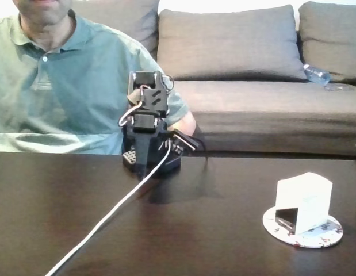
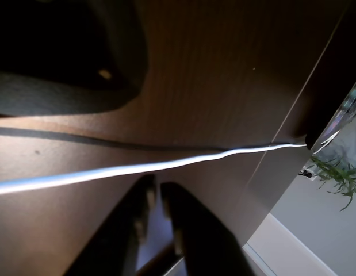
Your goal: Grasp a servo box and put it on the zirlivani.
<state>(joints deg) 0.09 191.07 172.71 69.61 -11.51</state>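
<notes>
Servo box (image 1: pixel 305 200) sits on zirlivani (image 1: pixel 324 237).

Servo box (image 1: pixel 305 201): white, one black side. Zirlivani (image 1: pixel 316 236) beneath it: white, dark and red speckles. Table (image 1: pixel 224 230): dark brown. Cable (image 1: pixel 108 215): white. Arm (image 1: pixel 148 123): black. Sofa (image 1: pixel 264 103) behind: grey.

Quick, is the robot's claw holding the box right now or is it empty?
Gripper: empty and almost closed, a thin gap between the fingers, hanging over the dark table. The servo box sits on the zirlivani, away from the arm.
</notes>
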